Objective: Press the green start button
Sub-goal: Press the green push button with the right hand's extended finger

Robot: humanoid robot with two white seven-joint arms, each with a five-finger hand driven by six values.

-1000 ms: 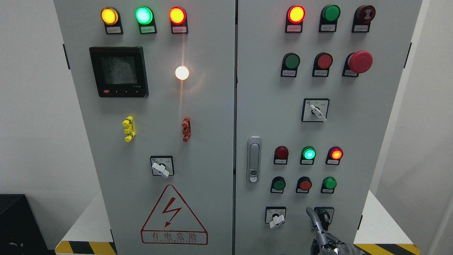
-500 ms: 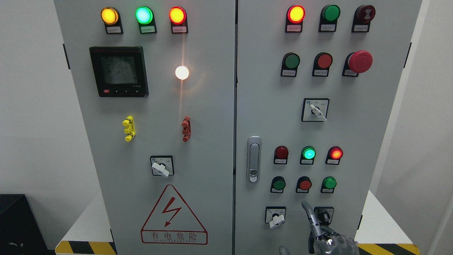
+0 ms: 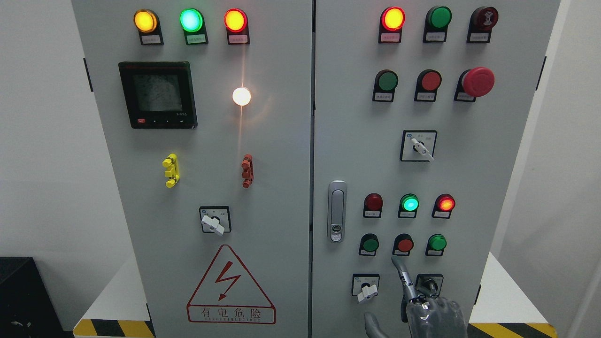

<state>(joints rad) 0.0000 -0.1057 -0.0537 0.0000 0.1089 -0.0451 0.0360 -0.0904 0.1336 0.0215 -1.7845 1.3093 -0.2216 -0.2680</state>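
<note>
The grey cabinet's right door [image 3: 469, 188] carries a low row of three push buttons: a green button [image 3: 370, 244] at the left, a red button [image 3: 404, 244] in the middle and a second green button [image 3: 437, 242] at the right. My right hand [image 3: 429, 313] comes up from the bottom edge under this row. Its index finger [image 3: 399, 267] points straight up and the other fingers are curled, holding nothing. The fingertip sits just below the red button, slightly to its left, between the red and the left green button. Whether it touches the door I cannot tell.
Two rotary switches [image 3: 366, 286] [image 3: 428, 283] flank the finger. Lit lamps [image 3: 409, 203] sit above the button row, and a door latch [image 3: 336, 211] is at the left. Higher up are another green button [image 3: 388, 80] and a red mushroom stop [image 3: 478, 81].
My right hand has risen and shifted left. The index fingertip moved from beside the lower right rotary switch up to just under the red button.
</note>
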